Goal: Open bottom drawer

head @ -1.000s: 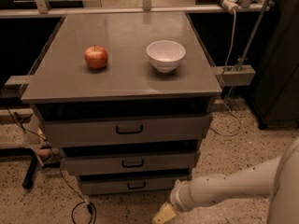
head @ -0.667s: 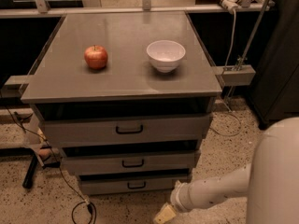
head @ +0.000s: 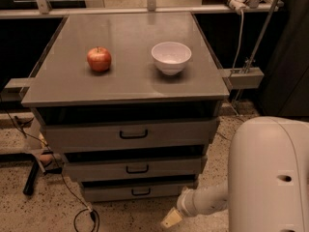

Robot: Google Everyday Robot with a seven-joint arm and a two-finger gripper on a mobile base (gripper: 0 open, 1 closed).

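Observation:
The bottom drawer (head: 140,191) is the lowest and narrowest of three grey drawers under the grey table; it is shut, with a small black loop handle (head: 141,192). Above it are the mid-width drawer (head: 136,168) and the widest top drawer (head: 129,134), both shut. My white arm (head: 270,175) fills the lower right. My gripper (head: 171,219) is near the floor, just right of and below the bottom drawer's front, apart from the handle.
A red apple (head: 99,59) and a white bowl (head: 171,57) sit on the grey tabletop (head: 125,81). Black cables (head: 82,216) lie on the speckled floor at lower left. A metal frame and bracket (head: 244,76) stand at the right.
My arm's large white segment has moved further into the lower right of the view. The gripper has stayed in about the same place by the bottom drawer. The drawers have not moved.

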